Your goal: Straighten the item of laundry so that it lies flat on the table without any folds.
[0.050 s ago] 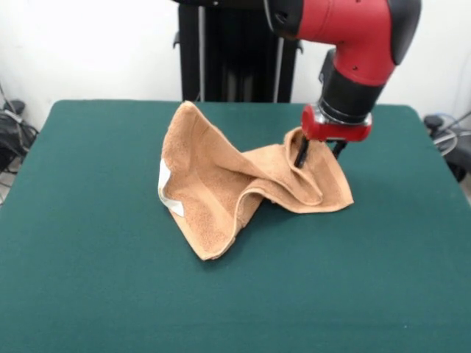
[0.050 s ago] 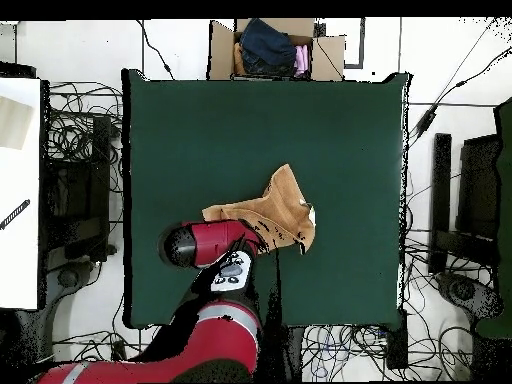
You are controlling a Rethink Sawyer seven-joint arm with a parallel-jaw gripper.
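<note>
While the towel (image 1: pixel 243 187) is bunched and part-folded near the middle of the table (image 1: pixel 88 279), somewhat toward its far edge in the front view, the gripper (image 1: pixel 318 151) has its dark fingers (image 1: pixel 301 153) pushed down into a raised fold at one end of the cloth, and they are spread open at that fold, though the cloth hides the tips. The step in hand appears to be letting go of that end of the cloth. One flap stands up in a peak toward the table's far edge, another lies doubled over toward the near edge, and a deep crease runs between them. The next move likely calls for lifting the open fingers out of the fold, leaving the towel on the table. A white label (image 1: pixel 165 180) shows at one edge of the towel; no writing on it can be read.
</note>
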